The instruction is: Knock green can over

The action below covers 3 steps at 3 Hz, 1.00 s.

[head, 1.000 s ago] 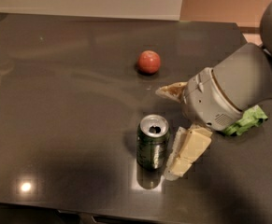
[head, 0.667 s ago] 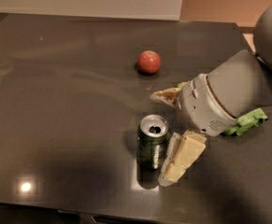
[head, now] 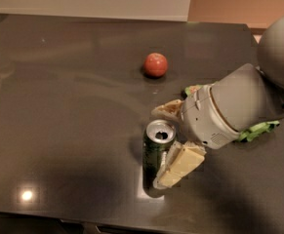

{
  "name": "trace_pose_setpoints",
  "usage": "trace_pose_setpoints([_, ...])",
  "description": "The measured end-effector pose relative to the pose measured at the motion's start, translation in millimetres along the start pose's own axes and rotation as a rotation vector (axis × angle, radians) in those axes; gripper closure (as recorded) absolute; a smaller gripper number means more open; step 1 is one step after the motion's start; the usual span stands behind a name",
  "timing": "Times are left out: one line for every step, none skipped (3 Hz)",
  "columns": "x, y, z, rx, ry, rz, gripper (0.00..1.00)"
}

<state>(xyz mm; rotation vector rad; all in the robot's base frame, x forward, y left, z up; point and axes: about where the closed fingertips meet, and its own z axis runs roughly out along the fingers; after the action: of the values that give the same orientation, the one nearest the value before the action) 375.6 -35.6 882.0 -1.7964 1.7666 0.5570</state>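
The green can stands upright near the table's front edge, its silver top with the opening showing. My gripper comes in from the right and is open. Its near finger lies against the can's right side. Its far finger sits just behind the can's top. The can is partly between the two fingers. The orange-red ball lies farther back, apart from both.
A flat bright-green snack bag lies at the right, mostly hidden under my arm. The dark glossy table ends at its front edge just below the can. A pale wall runs along the back.
My gripper has moved left and closer to the can, and its near finger now rests against the can's side. The can still stands upright in the same spot.
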Motion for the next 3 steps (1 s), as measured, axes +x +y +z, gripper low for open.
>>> trace_pose_setpoints([0.8, -2.4, -0.1, 0.007, -0.009, 0.017, 0.41])
trace_pose_setpoints([-1.7, -5.6, -5.6, 0.013, -0.014, 0.037, 0.63])
trace_pose_setpoints([-4.6, -16.4, -22.5, 0.014, 0.034, 0.066, 0.87])
